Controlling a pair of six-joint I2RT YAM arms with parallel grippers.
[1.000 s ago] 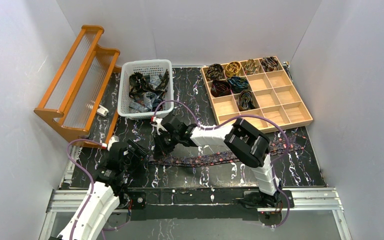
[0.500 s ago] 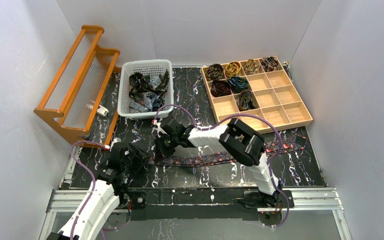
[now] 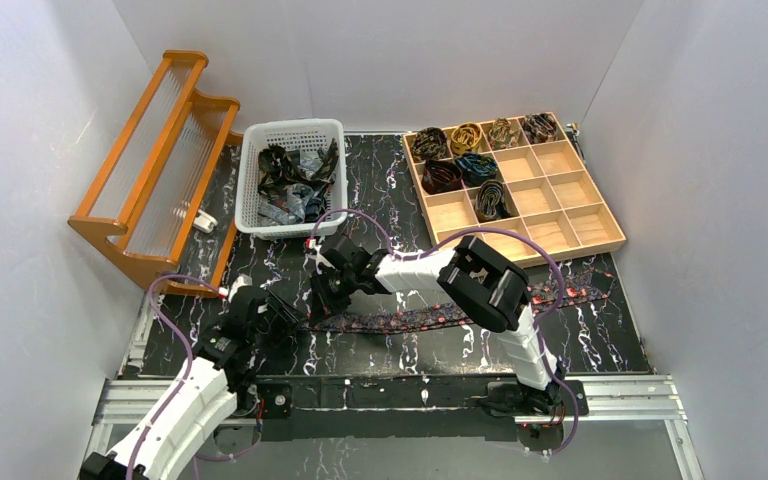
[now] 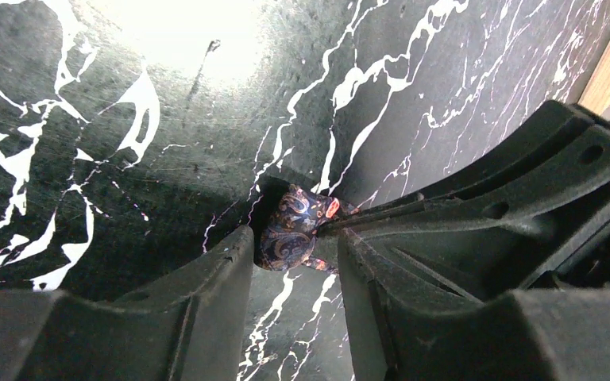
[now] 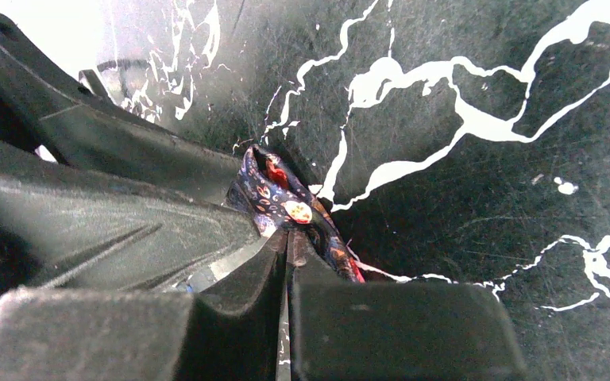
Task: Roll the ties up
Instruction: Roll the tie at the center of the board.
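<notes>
A long dark tie with red-pink dots (image 3: 430, 316) lies stretched across the black marble table, from its left end near my grippers to the right below the tray. My right gripper (image 3: 326, 296) is shut on the tie's left end, and the right wrist view shows the patterned fabric (image 5: 274, 190) pinched at the right gripper's (image 5: 288, 238) closed tips. My left gripper (image 3: 285, 318) is right beside it on the left. In the left wrist view my left gripper (image 4: 294, 242) is open, with the folded tie end (image 4: 290, 230) at the mouth of its tips.
A white basket (image 3: 255, 215) with loose ties stands at the back left. A wooden compartment tray (image 3: 560, 215) at the back right holds several coiled ties. An orange wooden rack (image 3: 150, 170) leans by the left wall.
My left gripper has edged right, closer to the tie's left end and the right gripper. The right gripper keeps hold of the tie end and has barely moved.
</notes>
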